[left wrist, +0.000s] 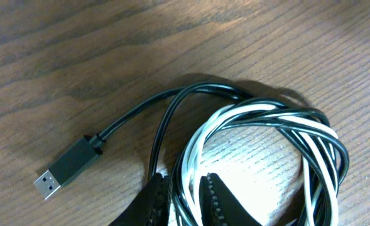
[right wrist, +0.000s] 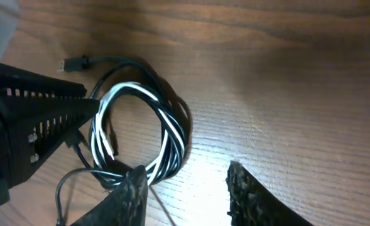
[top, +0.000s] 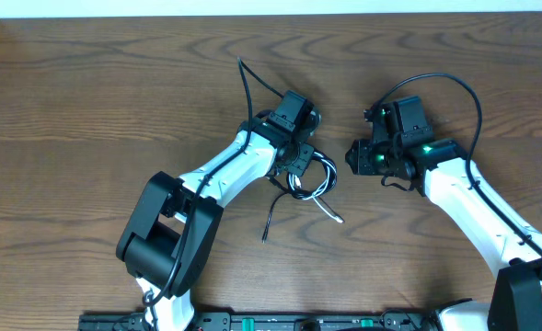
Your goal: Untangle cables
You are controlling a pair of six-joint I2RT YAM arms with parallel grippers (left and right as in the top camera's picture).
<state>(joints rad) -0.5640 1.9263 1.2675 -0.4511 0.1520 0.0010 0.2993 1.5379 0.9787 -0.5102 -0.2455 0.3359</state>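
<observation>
The cables (top: pixel 318 187), one black and one white, lie wound together in a small coil on the wooden table (top: pixel 114 92). My left gripper (top: pixel 300 167) sits on the coil's left side. In the left wrist view its fingers (left wrist: pixel 213 194) flank a bundle of black and white strands (left wrist: pixel 266 119), and the left gripper (left wrist: pixel 185 196) is still part open around them. The black cord's USB plug (left wrist: pixel 64 169) lies free to the left. My right gripper (top: pixel 353 156) stands open just right of the coil. Bare wood and a loose cable end show between the right gripper (right wrist: pixel 186 169) fingers, and the coil (right wrist: pixel 166 129) lies below the left one.
A loose white end (top: pixel 335 216) and a loose black end (top: pixel 266 228) trail toward the table's front. The left arm's own thicker black wire (top: pixel 246 78) sticks up behind the left wrist. The left gripper's body (right wrist: pixel 40 119) fills the left side of the right wrist view.
</observation>
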